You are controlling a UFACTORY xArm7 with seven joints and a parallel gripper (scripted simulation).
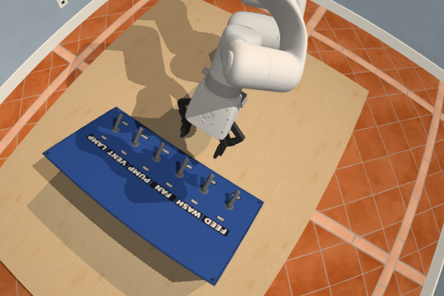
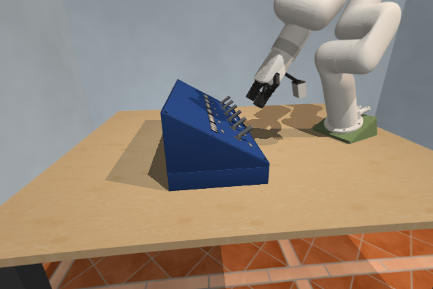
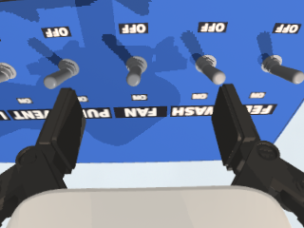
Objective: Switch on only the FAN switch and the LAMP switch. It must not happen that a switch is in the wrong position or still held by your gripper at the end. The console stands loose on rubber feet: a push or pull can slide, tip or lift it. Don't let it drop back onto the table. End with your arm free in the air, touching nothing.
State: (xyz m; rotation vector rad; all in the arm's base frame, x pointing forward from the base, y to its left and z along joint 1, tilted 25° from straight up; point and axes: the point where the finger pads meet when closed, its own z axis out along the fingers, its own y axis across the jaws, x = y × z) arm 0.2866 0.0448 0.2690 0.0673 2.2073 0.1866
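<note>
The blue console [image 1: 172, 228] [image 2: 210, 156] [image 3: 157, 142] stands on the table with six grey levers. The FAN lever [image 1: 184, 166] [image 3: 135, 71] and the LAMP lever [image 1: 117, 122] lean toward their OFF marks, like the other levers. The LAMP lever is outside the wrist view. My gripper [image 1: 199, 145] [image 2: 254, 101] [image 3: 147, 102] is open and empty, off the console's low edge. In the wrist view the FAN lever shows between the spread fingers, farther off and untouched.
The PUMP lever [image 1: 159, 152] [image 3: 62, 75] and the WASH lever [image 1: 207, 183] [image 3: 212, 69] flank the FAN lever. The VENT lever [image 1: 137, 136] stands beside the LAMP lever, and the FEED lever [image 1: 233, 199] [image 3: 283, 69] is at the other end. The arm's green base [image 2: 360, 134] stands behind.
</note>
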